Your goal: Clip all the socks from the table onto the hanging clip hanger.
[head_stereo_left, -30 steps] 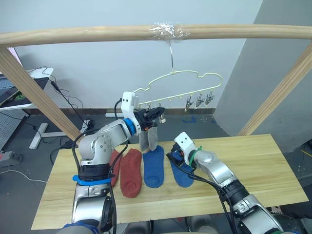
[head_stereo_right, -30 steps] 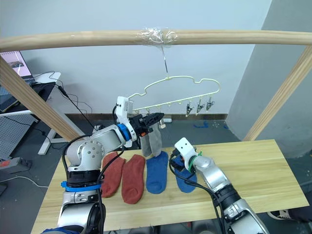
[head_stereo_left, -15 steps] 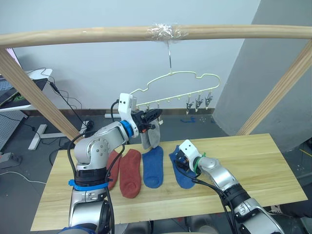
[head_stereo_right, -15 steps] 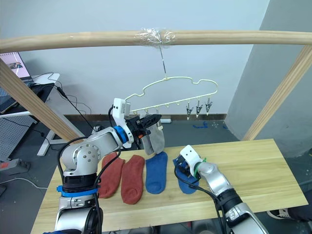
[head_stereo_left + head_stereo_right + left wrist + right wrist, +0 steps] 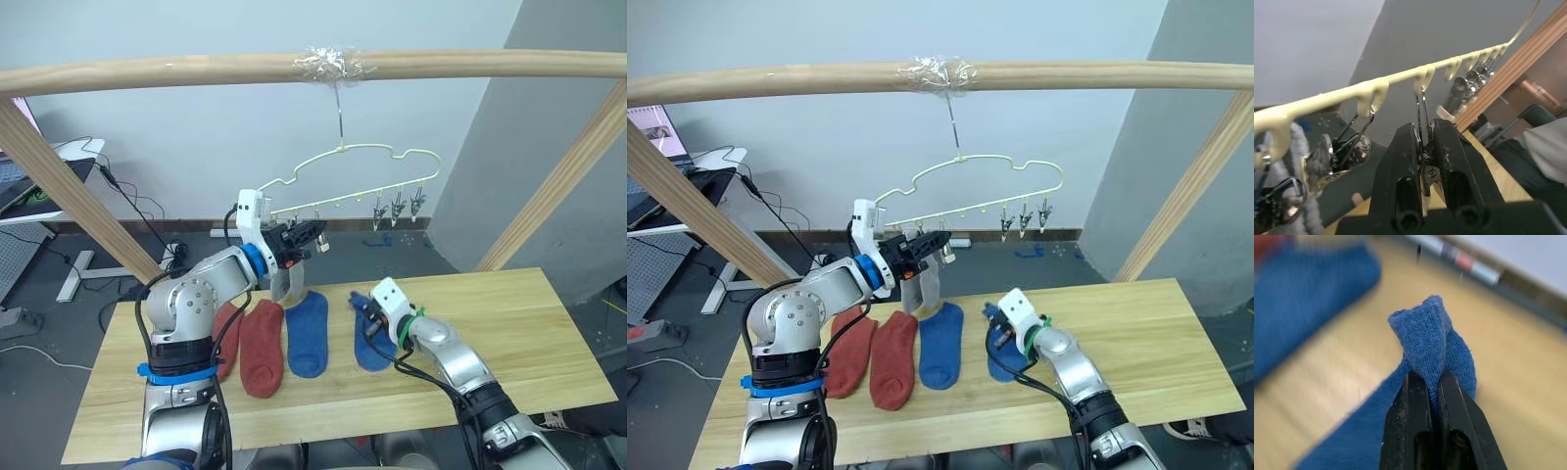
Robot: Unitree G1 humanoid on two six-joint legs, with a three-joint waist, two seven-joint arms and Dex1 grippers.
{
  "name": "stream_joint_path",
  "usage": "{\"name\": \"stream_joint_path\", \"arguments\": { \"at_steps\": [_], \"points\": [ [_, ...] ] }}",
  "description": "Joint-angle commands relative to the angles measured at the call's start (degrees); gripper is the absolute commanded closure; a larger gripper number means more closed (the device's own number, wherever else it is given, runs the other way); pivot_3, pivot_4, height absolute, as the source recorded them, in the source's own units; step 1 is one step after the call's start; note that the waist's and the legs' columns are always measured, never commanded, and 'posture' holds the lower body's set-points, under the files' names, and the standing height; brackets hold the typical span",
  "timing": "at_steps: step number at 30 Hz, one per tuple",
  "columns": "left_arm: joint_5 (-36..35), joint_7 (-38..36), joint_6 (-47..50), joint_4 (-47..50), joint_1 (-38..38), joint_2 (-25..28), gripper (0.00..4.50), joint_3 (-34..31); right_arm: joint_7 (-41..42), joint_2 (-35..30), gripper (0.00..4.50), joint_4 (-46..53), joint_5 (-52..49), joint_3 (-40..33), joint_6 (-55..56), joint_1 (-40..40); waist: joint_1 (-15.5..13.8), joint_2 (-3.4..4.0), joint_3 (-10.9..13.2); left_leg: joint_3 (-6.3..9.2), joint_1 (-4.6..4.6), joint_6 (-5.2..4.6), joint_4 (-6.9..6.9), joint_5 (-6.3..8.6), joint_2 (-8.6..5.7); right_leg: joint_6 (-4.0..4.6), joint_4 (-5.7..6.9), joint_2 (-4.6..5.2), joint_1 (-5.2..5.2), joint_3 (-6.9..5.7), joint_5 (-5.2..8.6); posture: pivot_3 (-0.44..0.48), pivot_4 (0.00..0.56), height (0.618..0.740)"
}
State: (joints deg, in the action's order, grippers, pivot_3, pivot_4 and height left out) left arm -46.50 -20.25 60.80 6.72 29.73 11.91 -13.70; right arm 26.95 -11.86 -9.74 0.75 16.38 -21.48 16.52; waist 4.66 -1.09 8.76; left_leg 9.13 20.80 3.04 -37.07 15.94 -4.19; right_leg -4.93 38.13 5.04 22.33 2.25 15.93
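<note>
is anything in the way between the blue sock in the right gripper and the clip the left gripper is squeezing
Nothing visible blocks it. The right gripper pinches the blue sock at table level; the left gripper squeezes a clip on the clip hanger above, with open air between.

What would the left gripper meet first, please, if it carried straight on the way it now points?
Nothing new: the left gripper is already shut on a metal clip of the clip hanger. Beyond that, probably open air.

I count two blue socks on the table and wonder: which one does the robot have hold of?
The blue sock on the robot's right; the right gripper pinches its upper end in shut jaws. The other blue sock lies flat, untouched.
</note>
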Motion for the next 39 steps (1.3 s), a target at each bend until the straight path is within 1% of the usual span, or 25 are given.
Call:
{"name": "stream_joint_path", "arguments": {
  "at_steps": [1, 6, 11, 18, 30, 35, 39],
  "points": [
    [-5.0, 1.8, 2.4, 1.2, 1.4, -1.1, 4.33, -3.0, 1.3, -0.3, 4.47, 12.1, -1.7, -0.4, -3.9, -0.4, 0.0, -0.01, 0.0, 0.0, 0.0, 0.0, 0.0, 0.0, 0.0, 0.0, 0.0, 0.0, 0.0, 0.0, 0.0, -0.051, 0.095, 0.74],
    [-10.4, 5.1, 5.0, 0.0, 2.8, -2.9, 4.33, -6.3, 2.3, -2.4, 4.47, 24.6, -1.0, 1.6, -8.0, -2.3, -0.3, -0.13, -0.2, 0.01, 0.03, 0.0, -0.01, 0.0, -0.01, 0.0, -0.04, 0.01, 0.0, -0.01, 0.0, -0.061, 0.093, 0.74],
    [-12.4, 6.4, 6.3, -0.3, 3.0, -2.4, 4.33, -6.6, 1.1, -2.7, 4.47, 30.6, -0.2, 2.7, -11.0, -2.6, -0.4, -0.16, -0.3, -0.01, 0.01, 0.0, -0.03, 0.0, -0.01, 0.0, 0.0, 0.01, 0.0, 0.0, 0.0, -0.071, 0.093, 0.74],
    [-13.2, 7.1, 6.2, 0.2, 2.2, -2.4, 4.33, -5.3, 0.1, -1.4, 4.47, 32.8, -0.7, 1.7, -14.4, -0.7, -0.5, -0.18, -0.3, -0.01, 0.01, 0.02, -0.03, -0.01, -0.01, 0.0, -0.01, 0.0, 0.0, 0.01, 0.0, -0.077, 0.095, 0.74],
    [-13.4, 7.2, 5.2, -0.1, 2.4, -1.9, 4.33, -5.2, -1.4, -3.5, 4.47, 35.3, 0.6, 0.9, -16.3, -0.3, -0.5, -0.18, -0.3, -0.02, 0.01, 0.01, -0.02, -0.01, -0.02, 0.0, -0.01, 0.0, 0.0, 0.01, 0.0, -0.079, 0.095, 0.74],
    [-12.0, 7.0, 4.2, -1.0, 2.7, -2.0, 4.33, -4.3, -1.2, -5.0, 4.47, 35.6, 2.1, 2.8, -14.8, 0.5, -0.5, -0.18, -0.3, -0.03, 0.01, 0.02, -0.02, 0.0, -0.02, 0.0, -0.01, 0.0, 0.0, 0.02, 0.0, -0.086, 0.094, 0.74],
    [-12.3, 7.1, 3.4, -1.8, 3.3, -2.1, 4.33, -4.2, -1.3, -5.0, 4.47, 35.6, 2.4, 3.9, -14.7, 0.4, -0.4, -0.19, -0.3, -0.03, 0.01, 0.02, -0.01, 0.0, -0.01, 0.0, -0.01, 0.0, 0.0, 0.01, 0.0, -0.087, 0.095, 0.74]
  ]
}}
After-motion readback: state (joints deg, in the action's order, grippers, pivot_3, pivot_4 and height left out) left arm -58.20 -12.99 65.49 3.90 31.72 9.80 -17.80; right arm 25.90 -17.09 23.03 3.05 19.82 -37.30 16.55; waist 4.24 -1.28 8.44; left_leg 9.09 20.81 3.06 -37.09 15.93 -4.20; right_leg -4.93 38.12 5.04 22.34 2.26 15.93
